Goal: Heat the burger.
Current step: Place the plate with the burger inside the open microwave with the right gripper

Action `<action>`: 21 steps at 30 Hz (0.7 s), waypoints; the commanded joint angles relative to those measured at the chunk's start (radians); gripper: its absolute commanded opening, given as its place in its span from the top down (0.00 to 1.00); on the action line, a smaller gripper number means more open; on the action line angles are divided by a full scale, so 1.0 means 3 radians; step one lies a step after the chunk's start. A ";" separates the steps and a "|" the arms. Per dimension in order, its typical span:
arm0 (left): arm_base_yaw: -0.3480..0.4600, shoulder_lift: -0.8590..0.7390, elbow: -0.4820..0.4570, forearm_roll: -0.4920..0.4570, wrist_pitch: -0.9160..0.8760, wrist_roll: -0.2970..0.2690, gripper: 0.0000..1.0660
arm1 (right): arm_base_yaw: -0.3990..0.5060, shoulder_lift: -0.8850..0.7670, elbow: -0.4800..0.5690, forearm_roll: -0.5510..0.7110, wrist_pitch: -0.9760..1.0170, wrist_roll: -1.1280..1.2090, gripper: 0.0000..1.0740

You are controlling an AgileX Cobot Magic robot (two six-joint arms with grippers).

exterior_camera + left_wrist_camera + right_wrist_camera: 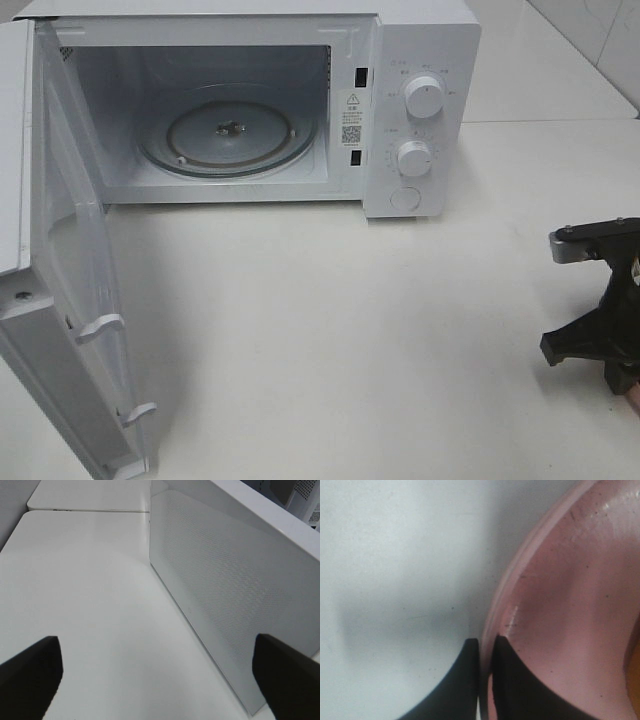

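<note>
Right wrist view has the right gripper (486,642) pinched shut on the rim of the pink plate (570,605), one finger outside the edge and one on the inside. The burger (636,680) is barely in frame. It's just a golden-brown sliver on the plate, on the far side from the gripper, so not much can be said about how it sits.

So the step looks like grabbing the plate to carry the burger over. The microwave (420,100) is well away from that gripper, with its door (70,300) swung wide open and nothing on the glass turntable (230,135). The next move is probably a level lift or slide of the plate, across and in through the opening, without tipping that tall burger. An edge pinch like this could let the plate sag.

The left gripper (155,645) is spread wide open, holding nothing, parked just beside the outer face of the door, presumably ready to shut it later.

The tabletop (350,330) is plain white and smooth, a bit glossy, so the plate may slide easily. White tile wall (600,40) behind the microwave.
</note>
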 commanded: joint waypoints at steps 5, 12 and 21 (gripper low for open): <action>-0.0020 -0.0067 0.0000 -0.0003 -0.0027 0.0003 0.08 | -0.0013 -0.0093 0.0013 -0.0323 0.0113 0.0473 1.00; -0.0020 -0.0067 0.0000 -0.0003 -0.0027 0.0003 0.08 | -0.0003 -0.0170 0.0013 -0.0370 0.0207 0.0537 1.00; -0.0020 -0.0067 0.0000 -0.0003 -0.0027 0.0003 0.08 | 0.0320 -0.0203 0.0013 -0.0763 0.0460 0.0917 1.00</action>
